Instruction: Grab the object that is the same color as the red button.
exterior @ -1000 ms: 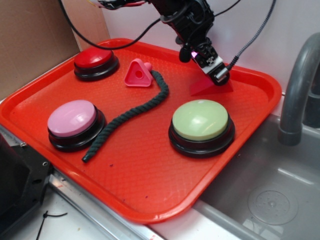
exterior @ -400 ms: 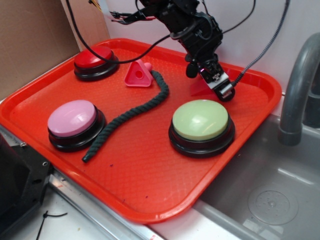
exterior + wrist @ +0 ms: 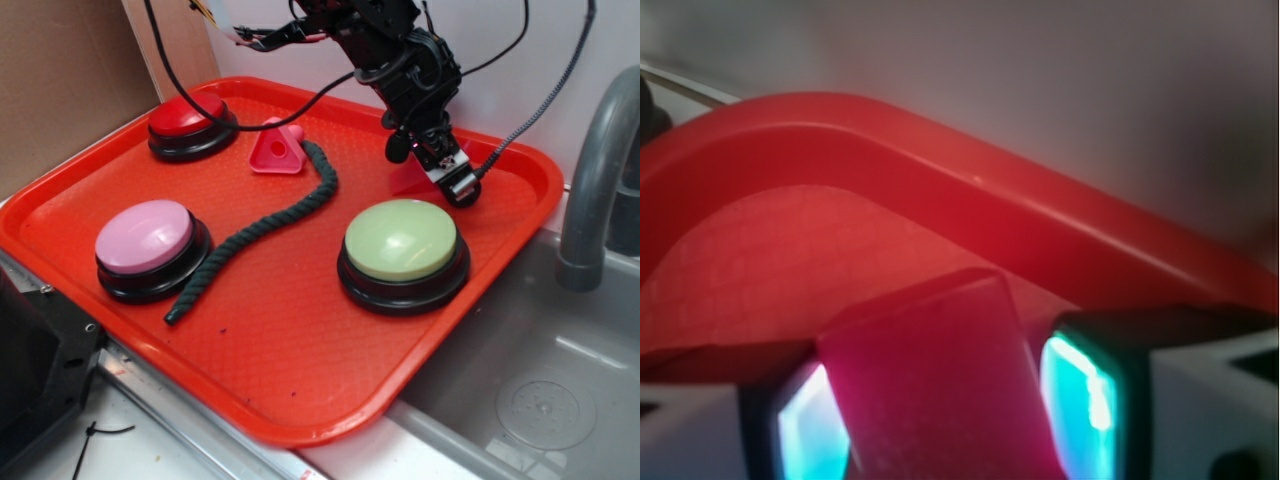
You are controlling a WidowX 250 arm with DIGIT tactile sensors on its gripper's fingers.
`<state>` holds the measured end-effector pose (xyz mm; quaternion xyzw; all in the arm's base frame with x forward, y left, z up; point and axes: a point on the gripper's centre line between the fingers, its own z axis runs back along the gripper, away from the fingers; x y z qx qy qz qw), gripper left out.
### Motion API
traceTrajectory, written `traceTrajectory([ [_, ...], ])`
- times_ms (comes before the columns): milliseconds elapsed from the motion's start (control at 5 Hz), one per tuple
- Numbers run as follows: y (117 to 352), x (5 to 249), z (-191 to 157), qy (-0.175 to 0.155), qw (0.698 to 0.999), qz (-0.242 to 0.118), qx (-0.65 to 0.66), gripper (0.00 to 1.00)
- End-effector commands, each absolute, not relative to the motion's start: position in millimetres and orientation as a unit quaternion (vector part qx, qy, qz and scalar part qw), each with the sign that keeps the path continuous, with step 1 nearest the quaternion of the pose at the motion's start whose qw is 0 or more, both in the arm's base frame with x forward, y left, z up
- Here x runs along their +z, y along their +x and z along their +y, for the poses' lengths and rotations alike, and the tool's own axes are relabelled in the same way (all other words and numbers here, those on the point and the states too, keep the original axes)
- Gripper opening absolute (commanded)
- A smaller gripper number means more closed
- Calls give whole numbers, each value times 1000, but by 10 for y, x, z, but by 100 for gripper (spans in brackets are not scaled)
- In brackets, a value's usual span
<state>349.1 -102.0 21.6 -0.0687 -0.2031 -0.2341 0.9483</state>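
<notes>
The red button point(image 3: 187, 117) sits at the tray's far left corner. The object, a small red wedge point(image 3: 411, 181), lies on the red tray point(image 3: 290, 340) near its far right edge, just behind the green button. My gripper point(image 3: 432, 170) is down over the wedge, one finger on each side. In the wrist view the wedge point(image 3: 930, 390) fills the space between the two glowing pads point(image 3: 1090, 400) of my gripper point(image 3: 940, 425). The jaws have closed on the wedge's sides, and the wedge rests on the tray.
A pale green button point(image 3: 400, 240) stands right in front of the gripper. A pink button point(image 3: 145, 238), a dark rope point(image 3: 270, 225) and a pink triangular piece point(image 3: 277, 148) also lie on the tray. The sink point(image 3: 540, 390) and faucet point(image 3: 595, 170) are to the right.
The gripper has moved down and slightly right, from above the wedge to around it. The wedge is now mostly hidden behind the fingers.
</notes>
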Motion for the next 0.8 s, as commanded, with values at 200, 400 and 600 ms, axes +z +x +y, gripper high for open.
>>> traceTrajectory([
  [200,3199,1225,-653,-38,979,-134,-148,0],
  [400,2876,1531,-438,-20,991,-118,-57,0],
  [600,2553,1751,-299,-9,993,-119,0,0],
])
